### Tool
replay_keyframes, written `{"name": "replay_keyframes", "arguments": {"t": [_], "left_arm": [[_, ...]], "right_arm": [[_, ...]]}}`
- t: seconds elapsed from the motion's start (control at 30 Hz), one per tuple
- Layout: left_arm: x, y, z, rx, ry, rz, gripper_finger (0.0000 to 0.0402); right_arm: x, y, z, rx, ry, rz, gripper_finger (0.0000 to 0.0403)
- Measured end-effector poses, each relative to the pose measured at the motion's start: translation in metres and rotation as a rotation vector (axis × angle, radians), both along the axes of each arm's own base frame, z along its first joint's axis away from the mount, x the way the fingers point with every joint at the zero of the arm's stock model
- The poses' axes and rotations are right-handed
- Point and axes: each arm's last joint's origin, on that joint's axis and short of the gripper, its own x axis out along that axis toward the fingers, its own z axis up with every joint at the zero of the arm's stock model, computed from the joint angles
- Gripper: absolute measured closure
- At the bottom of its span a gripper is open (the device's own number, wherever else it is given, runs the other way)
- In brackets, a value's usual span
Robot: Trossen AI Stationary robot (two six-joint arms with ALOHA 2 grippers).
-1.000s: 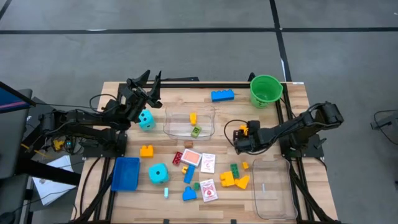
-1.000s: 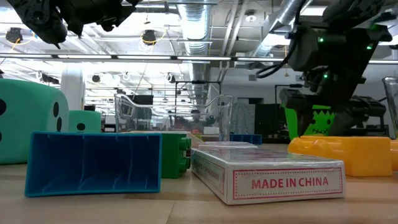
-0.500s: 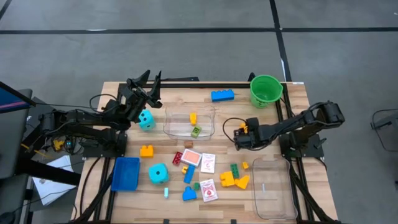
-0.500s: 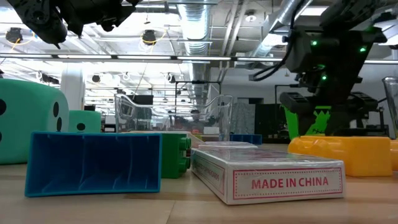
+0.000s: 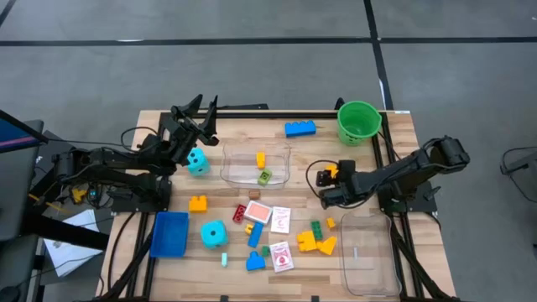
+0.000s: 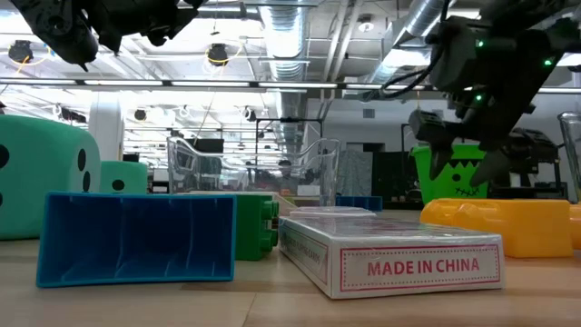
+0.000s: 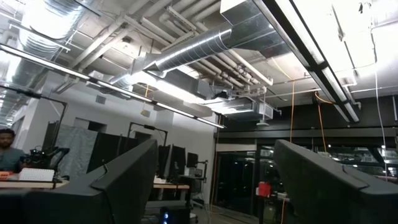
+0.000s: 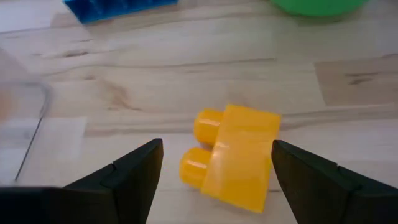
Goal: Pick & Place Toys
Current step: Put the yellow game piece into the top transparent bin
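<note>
Toys lie scattered over the wooden slatted tabletop (image 5: pixel 252 122), most of them in a loose cluster toward its near middle. A small yellow plastic brick with two round studs (image 8: pixel 235 155) lies on the bare wood straight ahead of the right pincer (image 5: pixel 325 196), framed between its two spread dark fingers (image 8: pixel 130 173) but touched by neither; the right pincer is open and holds nothing. In the high view that pincer sits just right of a clear plastic tub (image 5: pixel 256 164), which holds one yellow brick (image 5: pixel 261 158) and one green brick (image 5: pixel 265 176).

The left pincer (image 5: pixel 195 107) is raised at the far left of the tabletop, tilted up toward the room's ceiling, open and empty. Just beside it rests a teal die with black dots (image 5: pixel 198 162); a second teal dotted die (image 5: pixel 215 234) sits nearer, next to a blue plastic tray (image 5: pixel 169 234).

A long blue brick (image 5: pixel 300 128) lies near the far edge, beside a green plastic bucket (image 5: pixel 359 121). An orange brick (image 5: pixel 198 203) sits alone left of centre. White-and-red picture cards (image 5: pixel 280 220) lie in the middle cluster with red, blue, green and yellow bricks. A second clear tub (image 5: pixel 367 253) stands at the near right corner.
</note>
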Motion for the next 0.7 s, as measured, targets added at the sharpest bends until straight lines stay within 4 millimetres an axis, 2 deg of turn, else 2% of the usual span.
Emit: {"name": "replay_keyframes", "arguments": {"t": [0.4,0.7], "left_arm": [[0.0,0.0,0.0,-0.001,-0.002,-0.002,0.0086],[0.0,0.0,0.0,-0.001,-0.003,-0.002,0.0086]], "right_arm": [[0.004,-0.009,0.005,0.054,0.033,-0.036,0.0065],[0.008,-0.018,0.008,0.046,0.06,-0.041,0.0058]]}}
